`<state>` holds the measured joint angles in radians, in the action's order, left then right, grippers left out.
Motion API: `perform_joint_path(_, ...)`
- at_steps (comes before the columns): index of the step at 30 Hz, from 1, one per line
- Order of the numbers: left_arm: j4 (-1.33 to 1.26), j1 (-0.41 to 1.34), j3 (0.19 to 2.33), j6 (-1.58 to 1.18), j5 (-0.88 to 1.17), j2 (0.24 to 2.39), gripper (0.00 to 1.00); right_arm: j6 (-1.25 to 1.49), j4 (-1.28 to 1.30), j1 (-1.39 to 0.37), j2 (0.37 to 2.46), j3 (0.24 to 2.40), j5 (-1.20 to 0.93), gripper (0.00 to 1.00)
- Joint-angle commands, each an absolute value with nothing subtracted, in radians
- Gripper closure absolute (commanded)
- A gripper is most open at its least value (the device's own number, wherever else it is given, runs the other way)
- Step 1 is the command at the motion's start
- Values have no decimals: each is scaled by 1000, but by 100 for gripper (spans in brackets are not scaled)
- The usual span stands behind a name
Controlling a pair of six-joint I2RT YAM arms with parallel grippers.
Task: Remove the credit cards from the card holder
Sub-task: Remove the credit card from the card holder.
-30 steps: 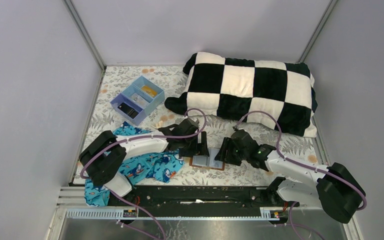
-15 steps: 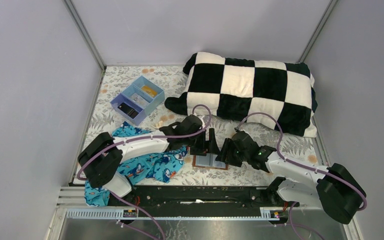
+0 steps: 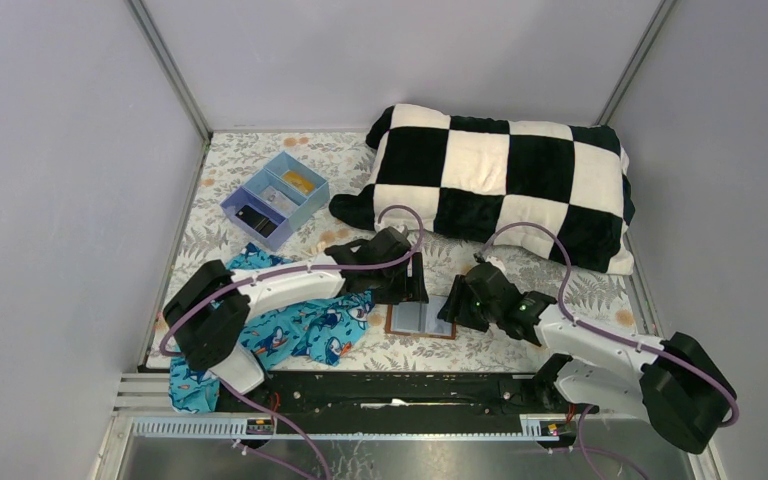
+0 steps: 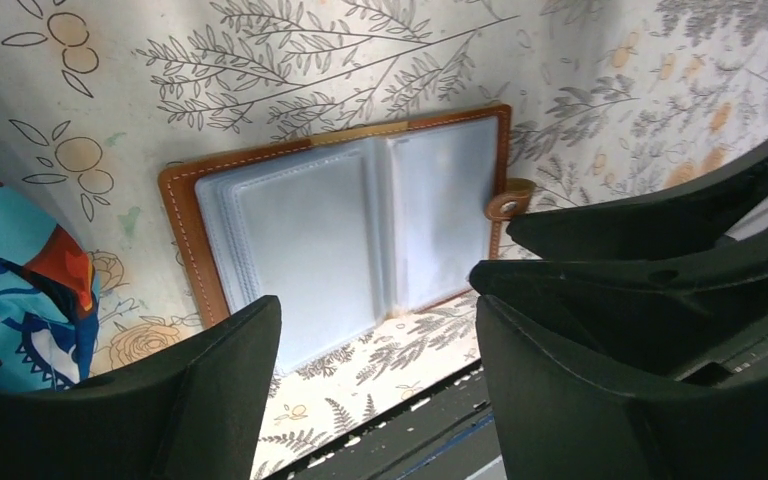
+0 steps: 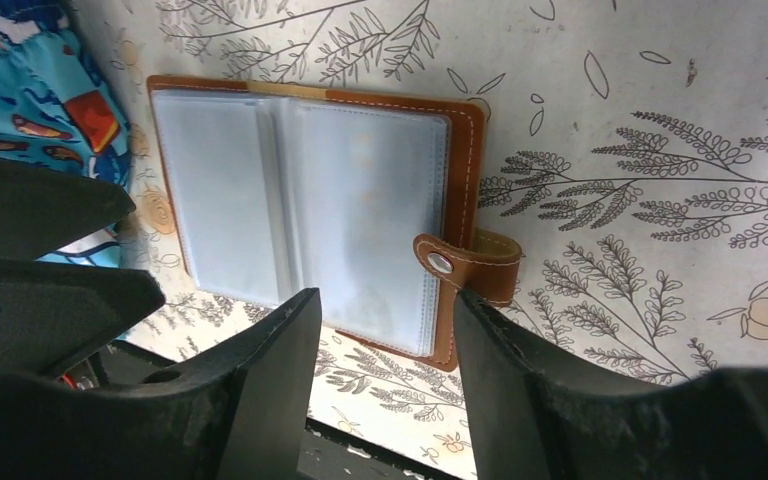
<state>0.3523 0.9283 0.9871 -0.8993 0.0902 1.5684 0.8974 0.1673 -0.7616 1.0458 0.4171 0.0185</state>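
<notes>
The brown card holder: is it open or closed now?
Open. The card holder lies spread flat on the floral tablecloth, its pale plastic sleeves facing up, and its snap tab lies unfastened beside one edge.

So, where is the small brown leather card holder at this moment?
The brown leather card holder lies open at the front centre of the top view, just right of the blue patterned cloth.

The tan-brown leather folding card holder (image 4: pixel 350 230) is showing white stitching and pale grey sleeves. The cream table cover (image 4: pixel 260 60) is carrying grey leaves and orange fruit. The plush pillow (image 3: pixel 500 180) is displaying black-and-white checks.
</notes>
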Motion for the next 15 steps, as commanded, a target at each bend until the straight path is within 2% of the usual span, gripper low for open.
perform_joint_path(1, 327, 931, 989, -887, 89, 1604, 27, 881, 124, -770, 1093, 457, 43, 42)
perform_joint_path(8, 271, 931, 970, -898, 144, 1634, 30, 890, 91, -769, 1117, 440, 32, 52)
perform_joint_path(15, 216, 931, 972, -913, 193, 1647, 33, 896, 88, -769, 1114, 430, 26, 55)
